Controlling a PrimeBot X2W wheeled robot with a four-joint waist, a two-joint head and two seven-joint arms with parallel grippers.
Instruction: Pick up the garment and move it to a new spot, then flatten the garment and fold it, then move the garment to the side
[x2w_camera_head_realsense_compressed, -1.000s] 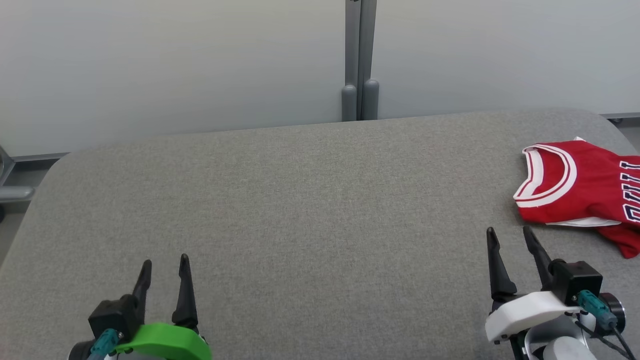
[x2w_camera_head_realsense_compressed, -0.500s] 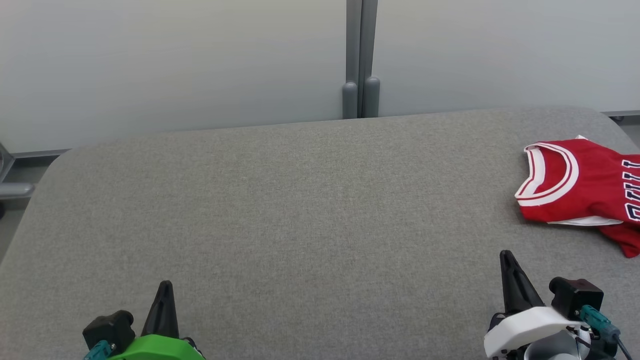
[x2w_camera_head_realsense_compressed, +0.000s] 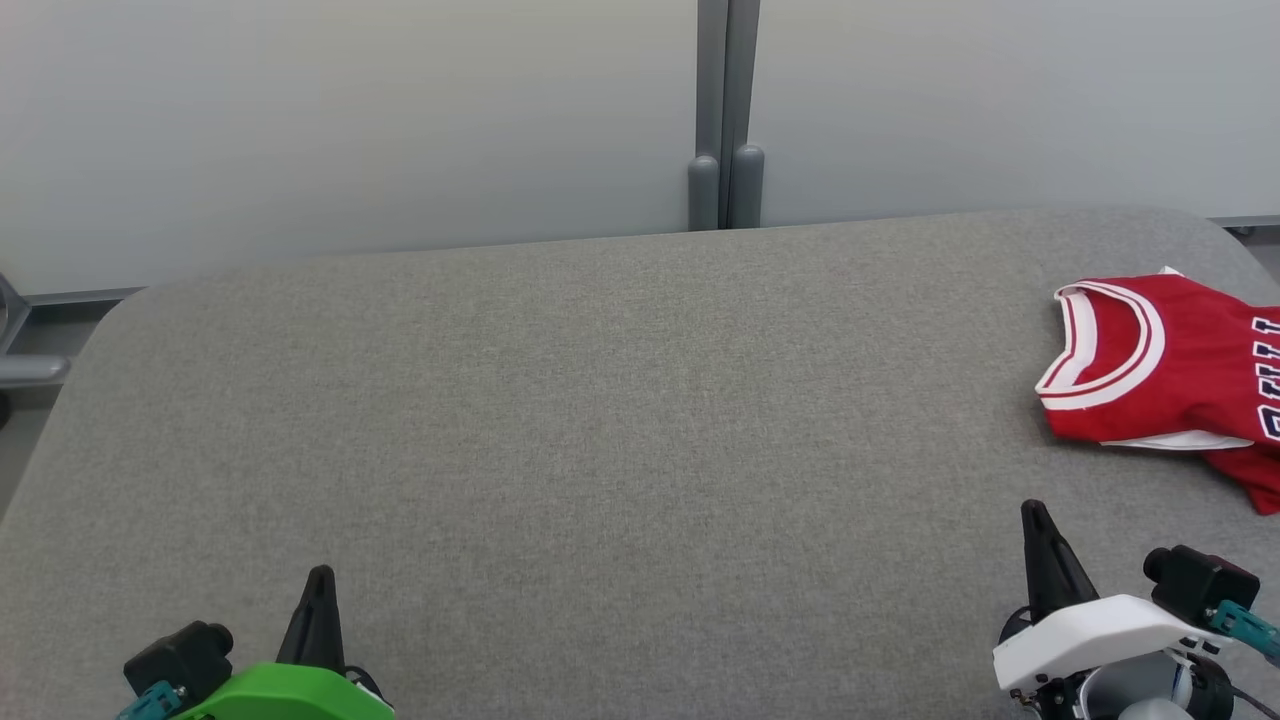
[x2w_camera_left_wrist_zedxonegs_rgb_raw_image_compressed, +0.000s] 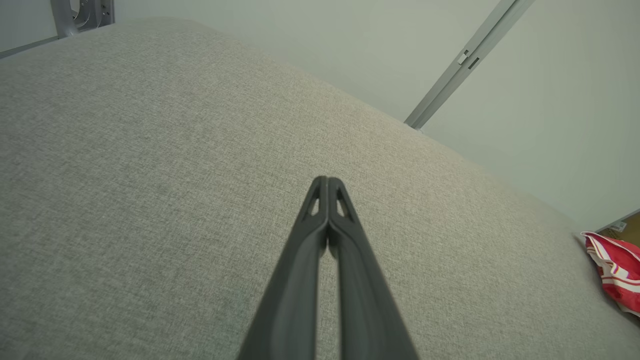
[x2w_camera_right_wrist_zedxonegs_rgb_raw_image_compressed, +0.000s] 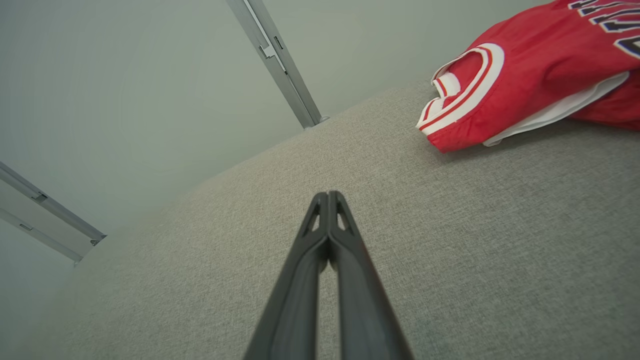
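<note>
As things lie now: a red sleeveless jersey (x2w_camera_head_realsense_compressed: 1160, 370) with a white-trimmed neckline is seen at the far right of the grey fabric-covered table (x2w_camera_head_realsense_compressed: 600, 400), doubled over itself, with a white layer showing beneath.
Left tool (x2w_camera_head_realsense_compressed: 320, 590): its fingers are pressed together and nothing is held; it is kept at the near left, well apart from the jersey.
Right tool (x2w_camera_head_realsense_compressed: 1035, 520): its fingers are pressed together and nothing is held; it is placed near the jersey, not touching.
Progress: the jersey is found at the side and layered, which would suit a finished fold set aside, but a loose heap awaiting pick-up is suited equally. Neither can be settled.
Writing: dark letters edged in white are cut off by the picture's edge; no word can be read whole.
</note>
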